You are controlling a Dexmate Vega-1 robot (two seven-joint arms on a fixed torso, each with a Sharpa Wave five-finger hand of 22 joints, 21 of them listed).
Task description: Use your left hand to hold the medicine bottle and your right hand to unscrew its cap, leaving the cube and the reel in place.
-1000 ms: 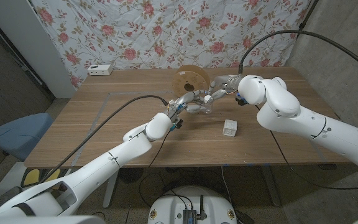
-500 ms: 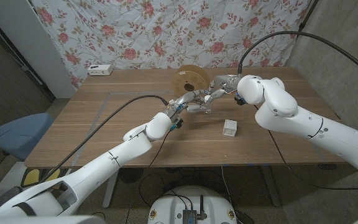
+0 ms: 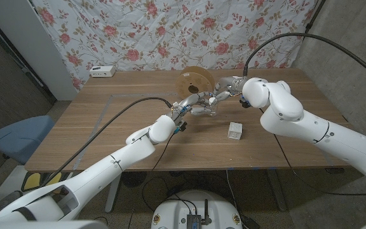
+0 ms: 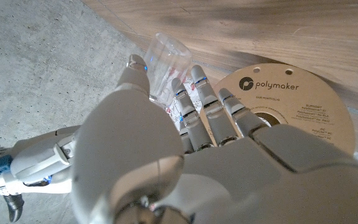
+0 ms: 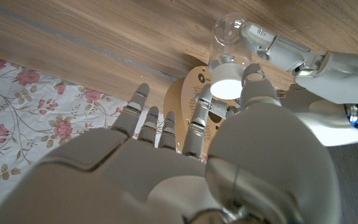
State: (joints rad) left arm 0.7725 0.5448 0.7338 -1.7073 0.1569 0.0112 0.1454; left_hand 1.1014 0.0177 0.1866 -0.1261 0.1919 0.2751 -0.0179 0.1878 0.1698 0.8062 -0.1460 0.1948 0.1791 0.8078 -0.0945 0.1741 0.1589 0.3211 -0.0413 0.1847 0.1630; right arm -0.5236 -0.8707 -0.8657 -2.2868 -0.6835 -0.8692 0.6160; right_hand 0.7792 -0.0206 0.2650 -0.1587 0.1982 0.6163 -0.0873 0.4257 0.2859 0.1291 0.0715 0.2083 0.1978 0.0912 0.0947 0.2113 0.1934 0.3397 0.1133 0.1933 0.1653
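My left hand [image 4: 166, 149] grips the light, slick clear medicine bottle [image 4: 166, 74] above the table [image 3: 107, 121] before the reel [image 3: 193, 81], while my right hand's fingers [image 5: 253, 81] pinch its white cap [image 5: 227, 87].

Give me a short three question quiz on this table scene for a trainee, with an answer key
1. True or false: the left hand holds the bottle.
2. Which stands nearest the backdrop? A) cube B) reel C) both hands
3. Fill in: the right hand's fingers touch the bottle's white ____.

Key
1. True; its fingers wrap the clear bottle.
2. B.
3. Cap.
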